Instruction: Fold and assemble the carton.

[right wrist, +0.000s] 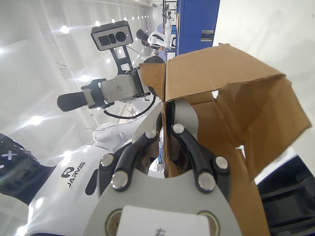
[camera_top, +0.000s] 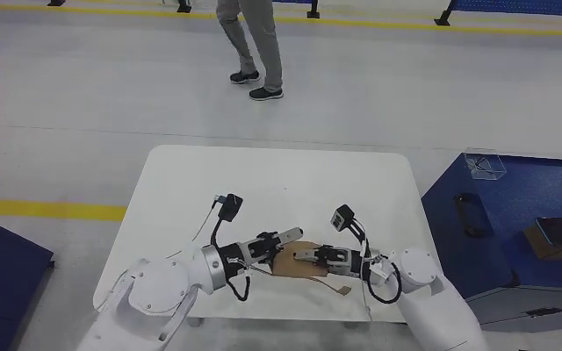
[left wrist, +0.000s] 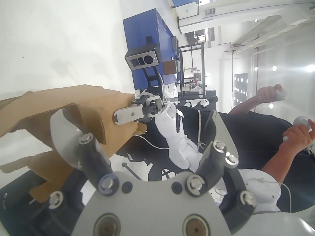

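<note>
A brown cardboard carton [camera_top: 292, 262], partly opened with loose flaps, is held just above the front part of the white table [camera_top: 263, 184] between both arms. My right gripper [camera_top: 305, 256] comes from the right and is shut on one carton wall [right wrist: 165, 92]; in the right wrist view its fingers [right wrist: 183, 114] pinch that wall's edge. My left gripper [camera_top: 283, 238] is on the carton's left side and open. In the left wrist view one of its fingers [left wrist: 62, 131] lies against a carton flap [left wrist: 73, 109], while the other finger [left wrist: 221, 133] stands free.
A blue cabinet [camera_top: 492, 219] stands right of the table with a clear plastic box [camera_top: 484, 164] on top. Bare white tabletop stretches behind the carton. The table's front edge [camera_top: 281, 318] runs just below the grippers.
</note>
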Robot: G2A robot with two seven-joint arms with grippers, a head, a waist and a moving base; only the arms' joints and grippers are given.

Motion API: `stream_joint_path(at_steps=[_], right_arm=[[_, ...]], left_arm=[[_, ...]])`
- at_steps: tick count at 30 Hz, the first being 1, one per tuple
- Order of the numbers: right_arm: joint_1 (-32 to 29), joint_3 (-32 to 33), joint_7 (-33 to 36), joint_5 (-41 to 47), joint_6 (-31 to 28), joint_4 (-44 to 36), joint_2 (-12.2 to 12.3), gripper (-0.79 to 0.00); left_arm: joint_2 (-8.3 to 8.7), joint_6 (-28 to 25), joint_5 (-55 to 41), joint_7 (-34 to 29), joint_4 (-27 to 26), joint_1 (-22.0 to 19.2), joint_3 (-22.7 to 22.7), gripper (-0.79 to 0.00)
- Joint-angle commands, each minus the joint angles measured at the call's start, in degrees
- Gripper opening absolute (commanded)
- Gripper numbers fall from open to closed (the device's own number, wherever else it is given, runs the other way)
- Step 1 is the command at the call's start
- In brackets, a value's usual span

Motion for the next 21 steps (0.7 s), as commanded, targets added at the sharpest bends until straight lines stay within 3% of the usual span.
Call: stream_joint_path(at_steps=[1, 21], right_arm=[[-0.12, -0.15, -0.18, -0.02, -0.17, 0.0, 0.0, -0.785], [-0.69, -1.02, -0.87, -0.63, -0.95, 0.12, 0.1, -0.785]], left_arm=[[-0.02, -0.21, 0.49, 0.26, 0.03, 0.03, 0.45, 0.0], [0.2, -2.54, 1.94, 1.41, -2.17, 2.0, 1.13, 0.0]])
